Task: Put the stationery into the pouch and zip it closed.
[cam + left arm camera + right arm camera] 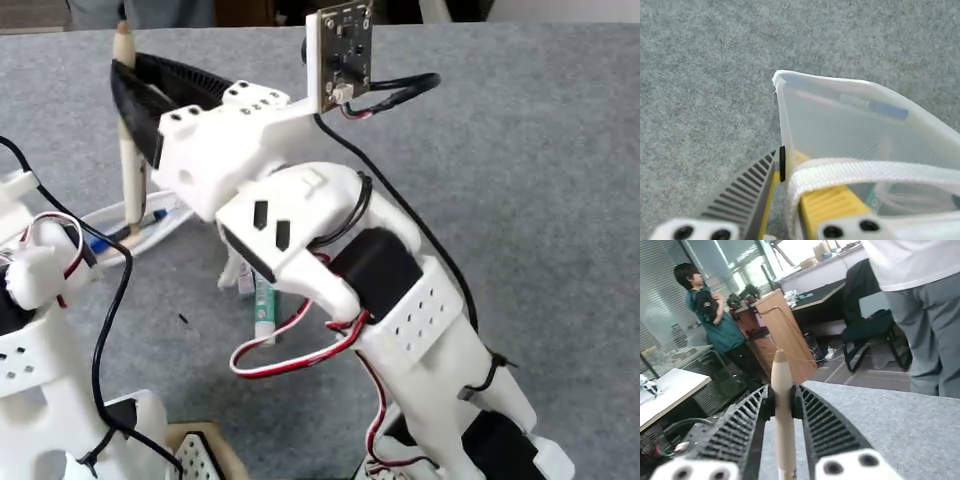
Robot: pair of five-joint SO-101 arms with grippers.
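Currently, over table (520, 150), pinches pouch (850, 135) edge in clenched left gripper (783, 162), blue pen (887, 110) already inside. Clamps pencil (129, 180) upright in right gripper (783, 392), lower end at pouch, contact unclear. Leaves green item (263, 300) loose on table nearby. Risks snagging pencil on mouth rim if lowered off-line; risks pouch slipping from thin pinch, mouth collapsing.
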